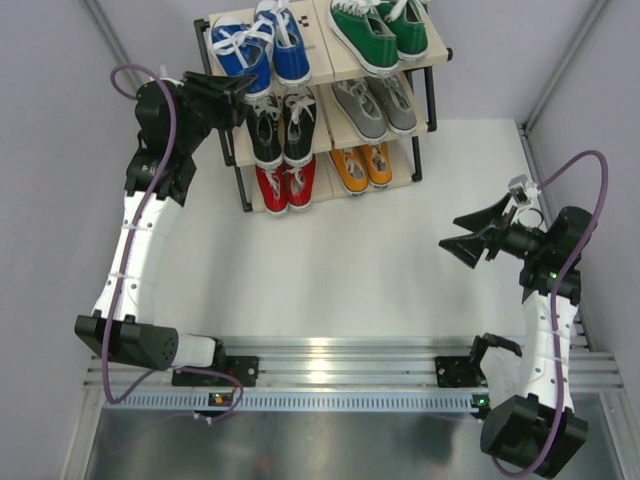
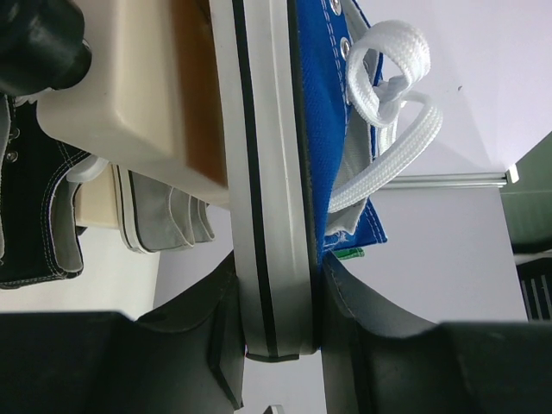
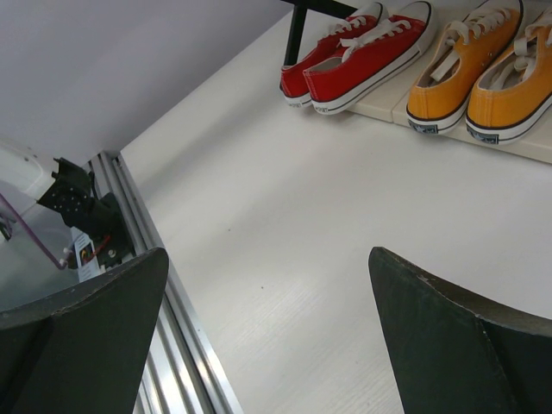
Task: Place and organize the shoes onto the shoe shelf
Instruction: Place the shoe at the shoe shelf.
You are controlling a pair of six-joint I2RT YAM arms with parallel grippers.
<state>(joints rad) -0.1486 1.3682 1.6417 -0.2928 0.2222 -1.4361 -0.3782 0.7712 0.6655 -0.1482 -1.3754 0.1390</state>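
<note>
Clamps white-soled heel of blue canvas low-top sneaker point(image 2: 323, 129) between partly closed left gripper point(image 2: 276, 306) jaws, at left end of top tier of three-tier black-framed, beige-board shoe shelf point(image 1: 319, 35). Holds right gripper point(image 1: 468, 234) spread wide, empty, above white table point(image 1: 350, 265), well apart from shelf.

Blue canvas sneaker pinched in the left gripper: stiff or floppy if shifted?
Its white rubber sole looks straight between the fingers, so probably stiff. The canvas upper likely gives; the white laces may flop or snag.
</note>
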